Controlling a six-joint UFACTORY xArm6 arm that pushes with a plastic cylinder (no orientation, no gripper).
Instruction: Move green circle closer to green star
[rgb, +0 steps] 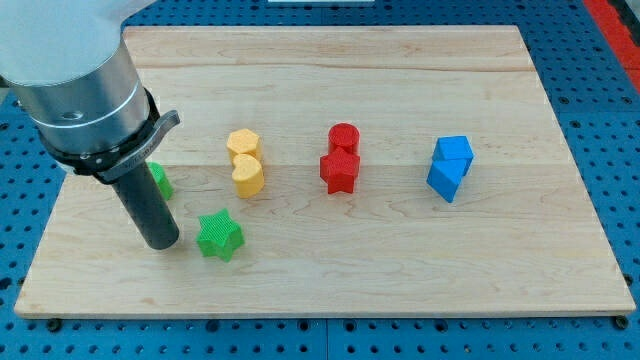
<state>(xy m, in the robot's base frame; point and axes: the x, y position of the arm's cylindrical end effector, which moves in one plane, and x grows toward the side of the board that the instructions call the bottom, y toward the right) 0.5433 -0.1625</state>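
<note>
Contact looks made: my tip (162, 243) rests on the wooden bench (400, 270), left of the green plastic star (219, 236); the green circle (159, 180) sits mostly hidden behind the rod. This tool has no jaws. Next, push the circle starward.

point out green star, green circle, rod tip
green star (219, 236), camera view, middle of its top face
green circle (160, 180), camera view, the visible sliver right of the rod; the rest is hidden
my tip (161, 243), camera view, rod's bottom end, left of the star
</note>
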